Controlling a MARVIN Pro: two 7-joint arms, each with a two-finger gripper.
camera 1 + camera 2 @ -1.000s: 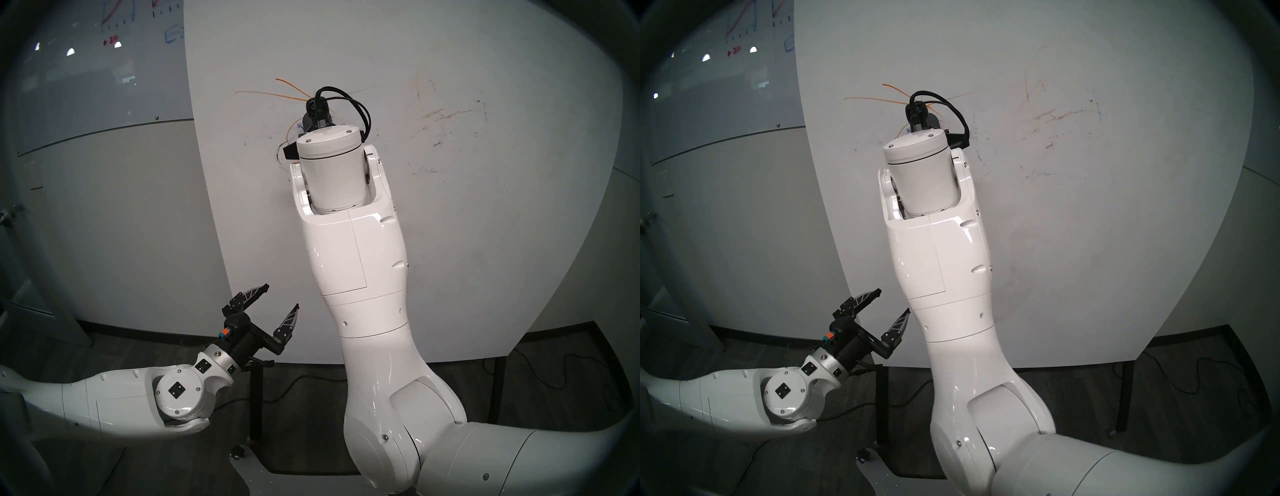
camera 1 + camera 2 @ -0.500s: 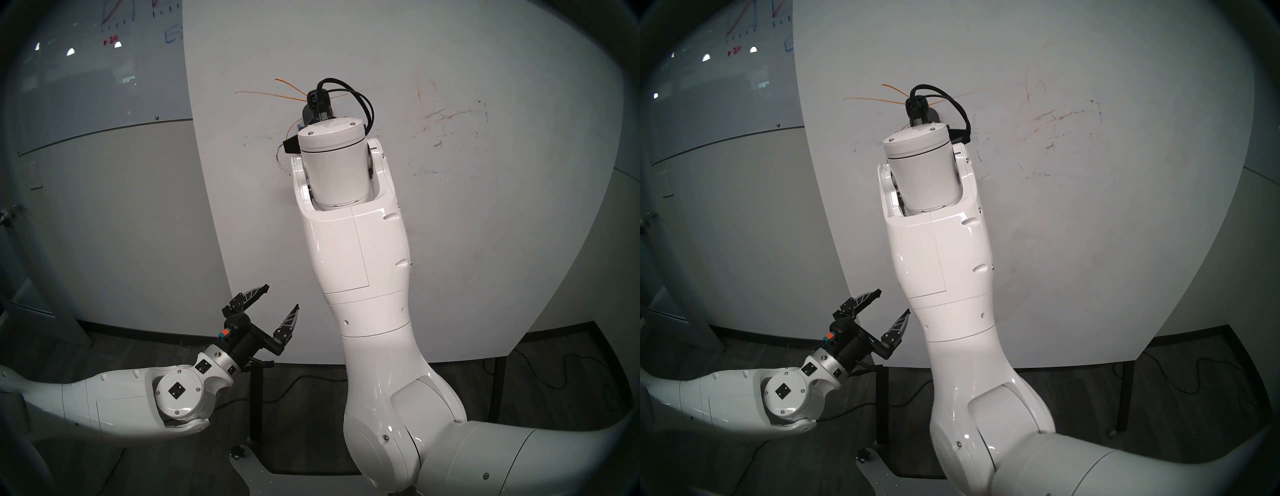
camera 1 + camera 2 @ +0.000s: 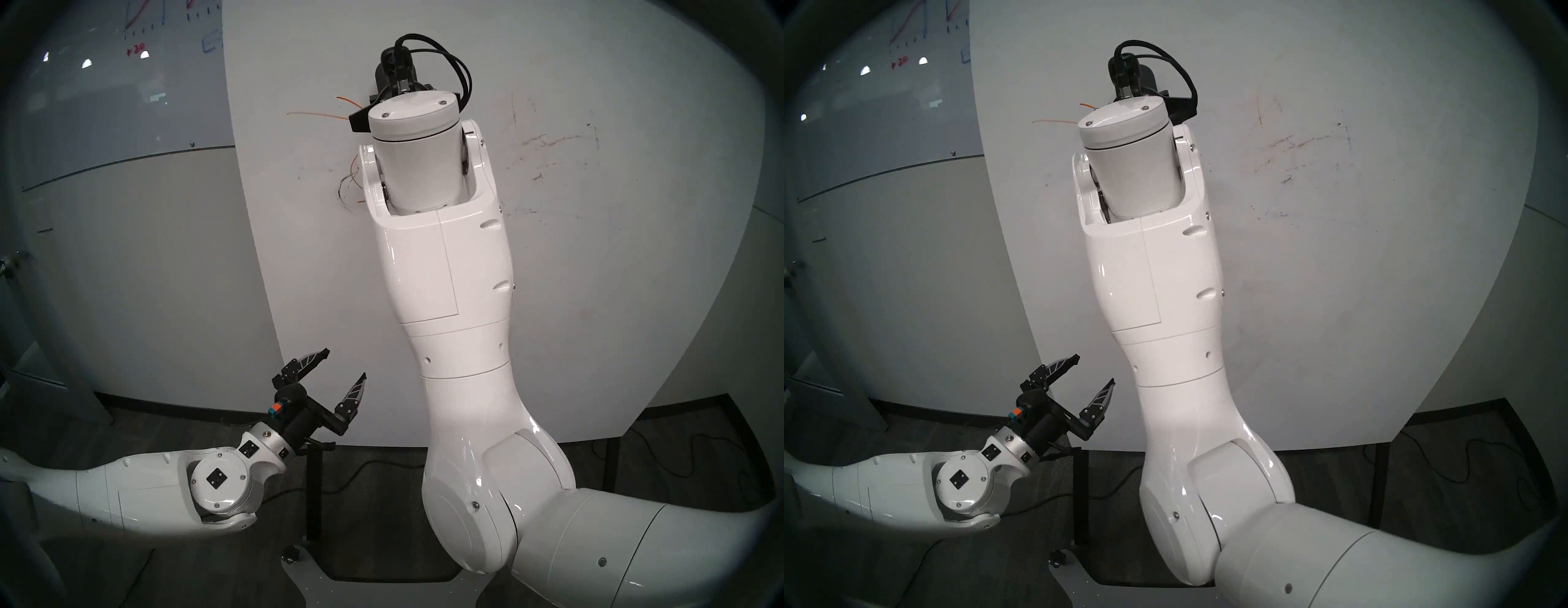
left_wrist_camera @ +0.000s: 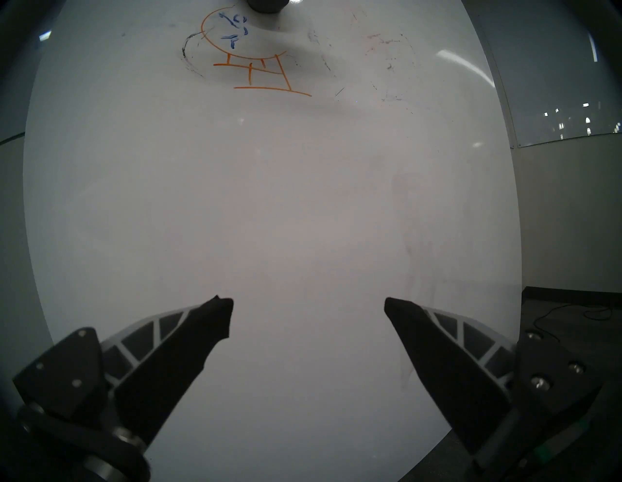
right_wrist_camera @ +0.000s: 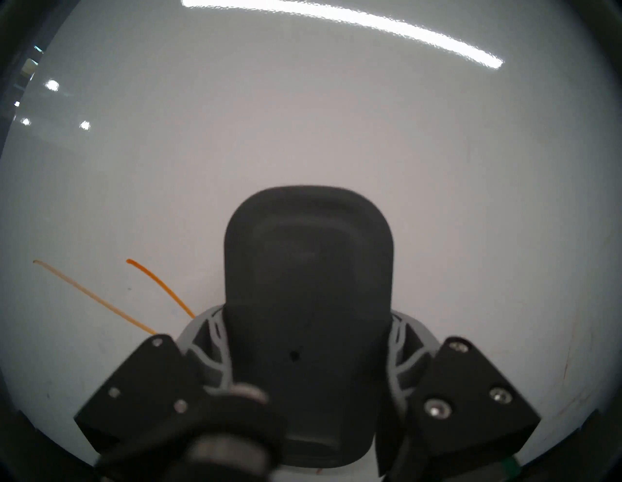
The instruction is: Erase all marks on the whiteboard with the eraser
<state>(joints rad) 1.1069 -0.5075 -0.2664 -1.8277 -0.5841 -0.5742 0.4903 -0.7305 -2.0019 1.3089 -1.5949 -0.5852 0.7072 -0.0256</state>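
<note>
Glossy white whiteboard (image 4: pixel 269 202); orange helicopter lines (image 4: pixel 262 70), blue stick figure (image 4: pixel 234 30), black scribbles (image 4: pixel 190 57) were noted; eraser (image 5: pixel 308 286) dark grey.

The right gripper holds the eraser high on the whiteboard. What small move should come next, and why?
Probably a downward stroke. The right gripper grips the eraser above most of the marks: the orange helicopter drawing and blue stick figure lie unerased lower on the whiteboard.

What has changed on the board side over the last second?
The right gripper, shut on the eraser, slid up the whiteboard, passing the orange rotor lines near it. The open left gripper and the right-hand smudges are unchanged.
</note>
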